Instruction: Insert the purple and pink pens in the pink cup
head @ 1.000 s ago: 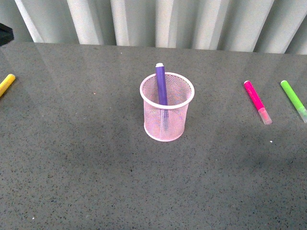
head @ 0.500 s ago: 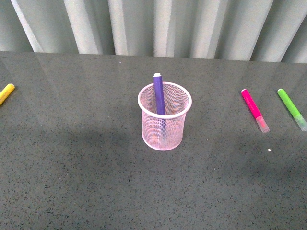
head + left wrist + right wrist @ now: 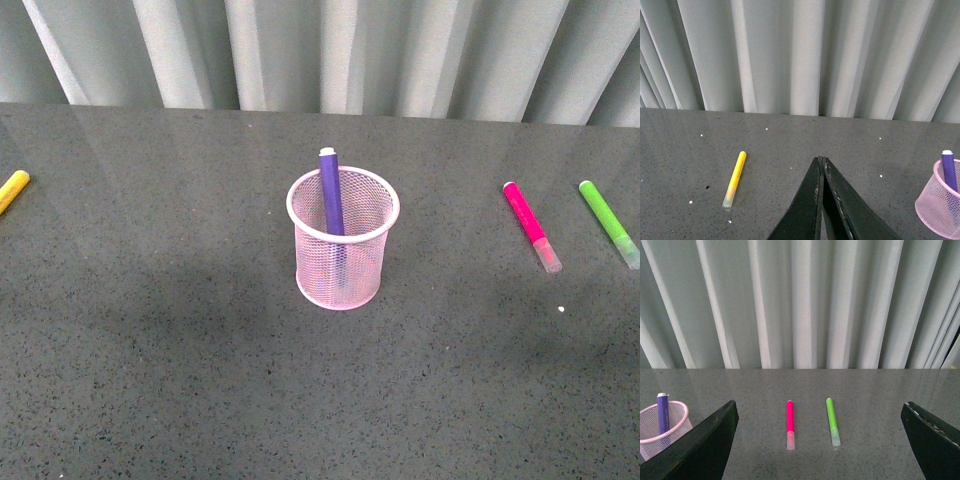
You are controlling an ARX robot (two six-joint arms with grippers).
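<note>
purple pen (image 3: 331, 195): standing in the pink cup (image 3: 365, 265) — centre of frame
pink pen (image 3: 530, 226): flat on the worktop (image 3: 150, 350), right of frame, beside green marker (image 3: 607, 222)
left tool (image 3: 821, 167): pinched together
right tool (image 3: 819, 405): spread wide

Front view looks down, wrist views sit low facing the pleated grey curtain (image 3: 790, 50); all share the pink wire-mesh cup (image 3: 315, 265).
</note>
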